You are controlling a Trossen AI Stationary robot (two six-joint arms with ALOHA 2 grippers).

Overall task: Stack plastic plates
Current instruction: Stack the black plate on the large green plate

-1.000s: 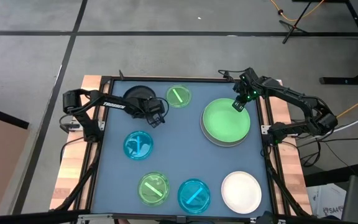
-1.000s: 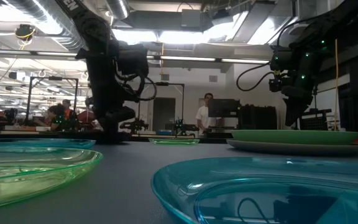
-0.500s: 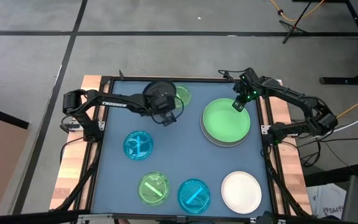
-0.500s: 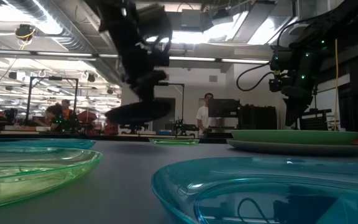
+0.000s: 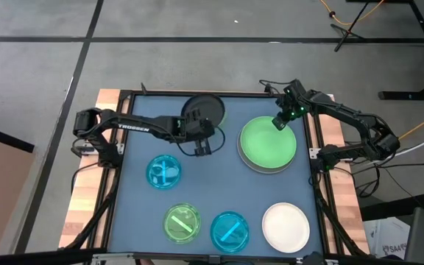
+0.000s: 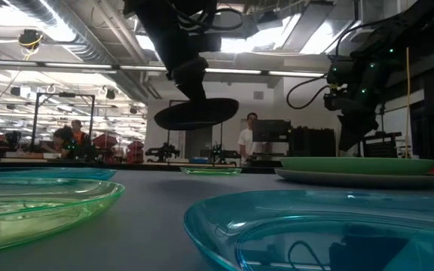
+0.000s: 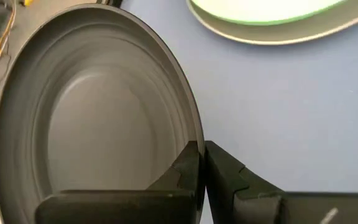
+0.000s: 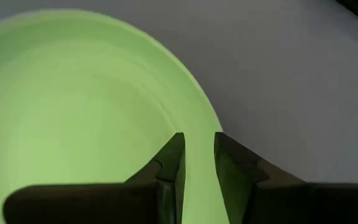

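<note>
My left gripper (image 5: 202,129) is shut on the small black plate (image 5: 202,109), which hangs in the air (image 6: 197,113) over the small green plate (image 6: 211,171) at the table's far edge. My right gripper (image 5: 280,121) hovers a little above the far rim of the large light green plate (image 5: 268,143), its fingers a narrow gap apart (image 8: 199,155). That plate lies in the large grey plate (image 6: 360,179). On the table lie a blue plate (image 5: 164,171), a green plate (image 5: 182,222), another blue plate (image 5: 230,230) and the white plate (image 5: 285,226). My left gripper pinches the black plate's rim (image 7: 190,134) on its near side, one finger on the inner face and one on the outer. The fingers come from above, pointing down (image 6: 193,86). The plate is lifted clear and hangs nearly level, a little tilted.
The blue mat (image 5: 219,184) has bare room in its middle. A dark frame (image 5: 121,184) runs around the table. Beyond the far edge a person stands in the room (image 6: 247,139).
My left gripper has lifted the black plate off the far left of the table and carried it up and toward the right. The plate now hangs over the small green plate at the far edge.
</note>
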